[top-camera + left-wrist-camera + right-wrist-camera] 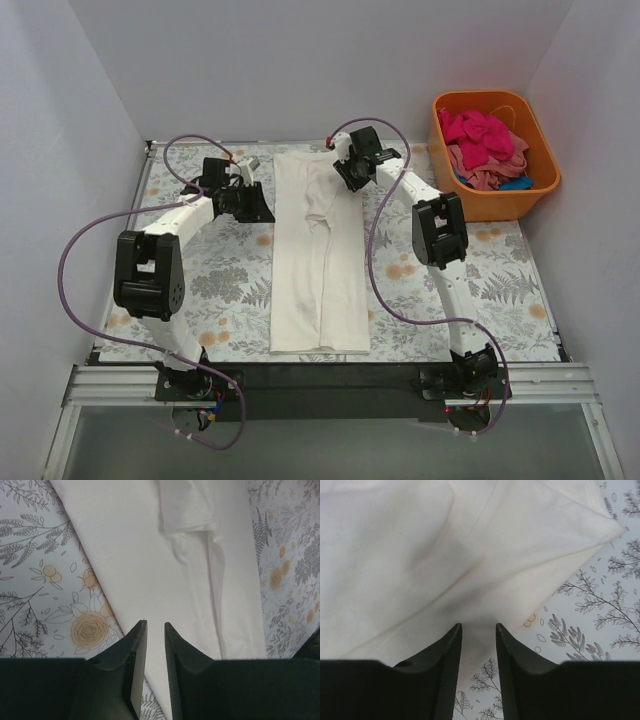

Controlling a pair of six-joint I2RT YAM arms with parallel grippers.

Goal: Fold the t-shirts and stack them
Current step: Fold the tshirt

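Note:
A white t-shirt (320, 250), folded into a long narrow strip, lies flat down the middle of the table. My left gripper (265, 208) sits at the strip's left edge near its far end. In the left wrist view it (155, 625) is slightly open, with nothing between the fingers and the white t-shirt (150, 555) below. My right gripper (343, 177) is over the strip's far right part. In the right wrist view it (479, 626) is open over the edge of the white t-shirt (420, 545), holding nothing. Magenta (478, 130), pink (490, 168) and blue (517, 183) tees lie in the tub.
An orange plastic tub (495, 208) stands at the far right of the table. A floral mat (220, 280) covers the table. White walls close in the left, back and right sides. Purple cables loop beside both arms.

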